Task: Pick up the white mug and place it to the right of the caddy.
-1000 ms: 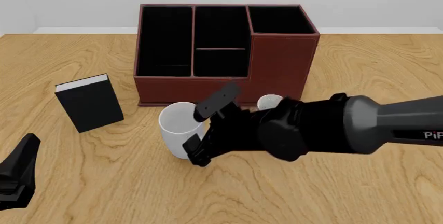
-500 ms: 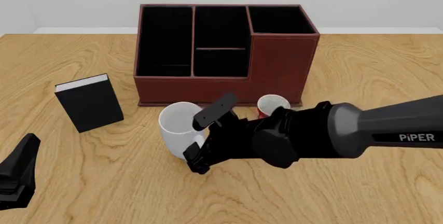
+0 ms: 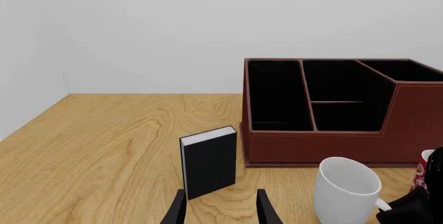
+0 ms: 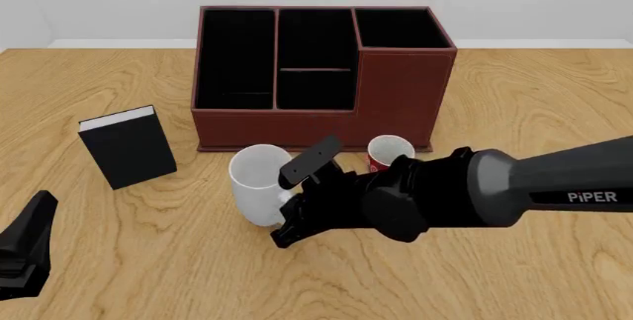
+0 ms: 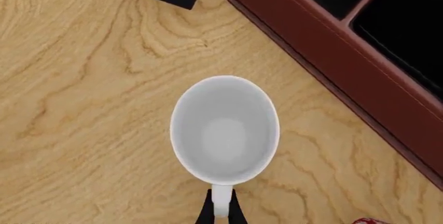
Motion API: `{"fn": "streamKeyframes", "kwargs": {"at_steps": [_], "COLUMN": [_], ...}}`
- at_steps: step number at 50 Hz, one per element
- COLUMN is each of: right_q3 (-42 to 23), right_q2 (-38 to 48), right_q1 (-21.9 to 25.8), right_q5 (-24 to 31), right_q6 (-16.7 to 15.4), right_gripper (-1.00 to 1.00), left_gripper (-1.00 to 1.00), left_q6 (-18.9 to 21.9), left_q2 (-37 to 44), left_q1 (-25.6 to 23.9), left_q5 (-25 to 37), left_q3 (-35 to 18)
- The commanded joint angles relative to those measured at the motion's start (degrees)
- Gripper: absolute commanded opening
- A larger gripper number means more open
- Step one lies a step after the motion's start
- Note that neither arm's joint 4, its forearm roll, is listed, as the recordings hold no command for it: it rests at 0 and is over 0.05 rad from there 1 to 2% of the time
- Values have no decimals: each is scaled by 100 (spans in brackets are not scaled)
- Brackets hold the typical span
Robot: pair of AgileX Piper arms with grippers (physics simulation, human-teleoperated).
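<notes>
1. Plain glossy white mug (image 4: 259, 184) with tapered body and loop handle: upright on the pale wooden table (image 4: 514, 98), just in front of the large reddish-brown box caddy (image 4: 396, 90) with black-lined compartments, at about 7 o'clock from the tall end section; not yet moved to the caddy's right.
2. Handle turned toward the arms' side, at 5 o'clock from the mug's bowl, hence an easy thing to pinch from above and behind.
3. Black right gripper (image 5: 220, 211): pressed together on the handle, one finger on each side of the loop, as the right wrist view shows. Probably a handle grasp chosen because the rim is too wide.
4. Slim red mug (image 4: 388, 151) with white pattern: close at 3 o'clock from the white one, partly behind the right arm; a likely obstacle on a rightward path, so lifting first seems wise.
5. Small black book (image 4: 129, 146) with white pages: upright at 9 o'clock, well apart.
6. Black left gripper (image 3: 219, 208): spread, holding nothing, parked near the table's front edge.
</notes>
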Motion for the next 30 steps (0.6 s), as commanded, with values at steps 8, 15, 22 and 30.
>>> {"fn": "streamKeyframes", "kwargs": {"at_steps": [8, 15, 22, 30], "right_q3": [61, 86, 144, 189], "right_q2": [-178, -356, -556, -728], "right_q1": [-63, -83, -151, -212], "right_q5": [45, 89, 136, 187], "right_q6": [-144, -288, -429, -553], "right_gripper": [-100, -100, -100, -100], "left_gripper": [100, 100, 100, 100], "left_q6": [0, 0, 0, 0], "left_q2": [0, 0, 0, 0], "left_q1": [0, 0, 0, 0], "left_q5": [0, 0, 0, 0], "left_q3": [0, 0, 0, 0]}}
